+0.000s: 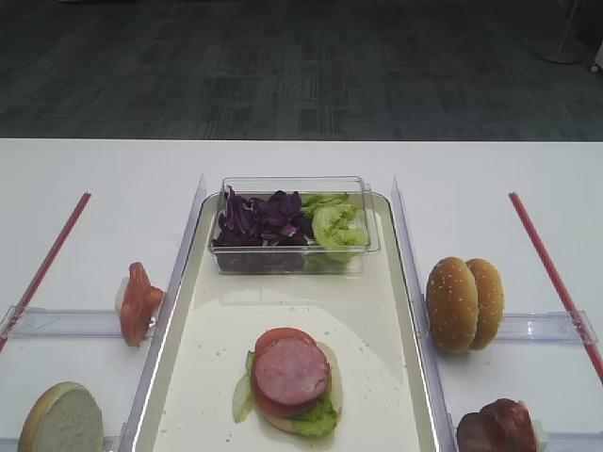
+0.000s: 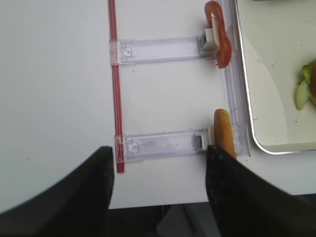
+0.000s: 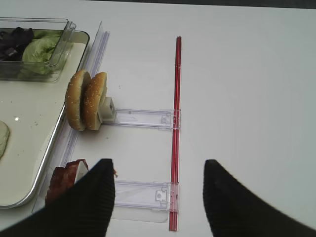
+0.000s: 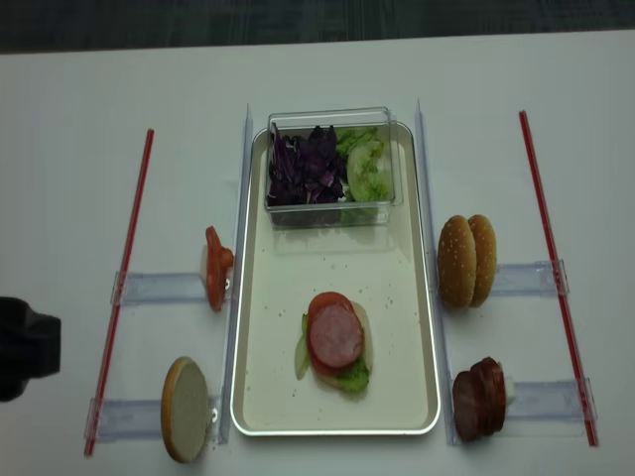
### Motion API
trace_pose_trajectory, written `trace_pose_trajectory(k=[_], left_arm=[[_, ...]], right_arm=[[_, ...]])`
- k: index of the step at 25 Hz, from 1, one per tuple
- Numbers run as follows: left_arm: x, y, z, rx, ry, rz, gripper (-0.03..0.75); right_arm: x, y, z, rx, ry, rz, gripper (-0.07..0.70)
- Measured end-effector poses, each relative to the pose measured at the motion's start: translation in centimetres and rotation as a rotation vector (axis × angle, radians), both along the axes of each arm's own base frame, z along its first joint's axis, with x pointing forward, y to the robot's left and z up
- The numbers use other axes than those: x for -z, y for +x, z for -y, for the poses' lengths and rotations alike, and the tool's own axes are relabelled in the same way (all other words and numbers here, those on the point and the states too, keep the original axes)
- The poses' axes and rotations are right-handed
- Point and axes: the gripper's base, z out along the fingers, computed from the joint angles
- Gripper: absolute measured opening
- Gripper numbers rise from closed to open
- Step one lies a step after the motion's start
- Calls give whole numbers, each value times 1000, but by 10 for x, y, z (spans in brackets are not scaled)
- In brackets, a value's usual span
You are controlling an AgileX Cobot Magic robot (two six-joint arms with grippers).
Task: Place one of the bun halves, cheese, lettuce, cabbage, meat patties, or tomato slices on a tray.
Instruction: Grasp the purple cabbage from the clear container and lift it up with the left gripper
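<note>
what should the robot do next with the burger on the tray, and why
Probably send the open left gripper to the bun half standing just left of the tray. The stack already shows lettuce, tomato and a meat patty on top, with no bun over it, and both grippers are empty, so capping it seems the nearest step.

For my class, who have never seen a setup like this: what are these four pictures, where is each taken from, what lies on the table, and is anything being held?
Two pictures look down on the table from above; the other two come from cameras on the robot's two wrists. The dark shapes low in those are the right gripper and left gripper, both open and holding nothing. In the middle lies a cream tray carrying a half-built burger and a clear box of purple cabbage and lettuce. Beside the tray, clear racks hold tomato slices, bun halves and meat patties.
</note>
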Motion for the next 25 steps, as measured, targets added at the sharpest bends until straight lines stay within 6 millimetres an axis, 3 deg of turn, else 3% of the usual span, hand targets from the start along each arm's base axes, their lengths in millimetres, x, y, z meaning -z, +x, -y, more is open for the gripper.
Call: trace_pose_trajectory(k=[25], left_arm=[[4,122,1,13,9,-189,380]], right_arm=[[0,0,0,0,0,0,433]])
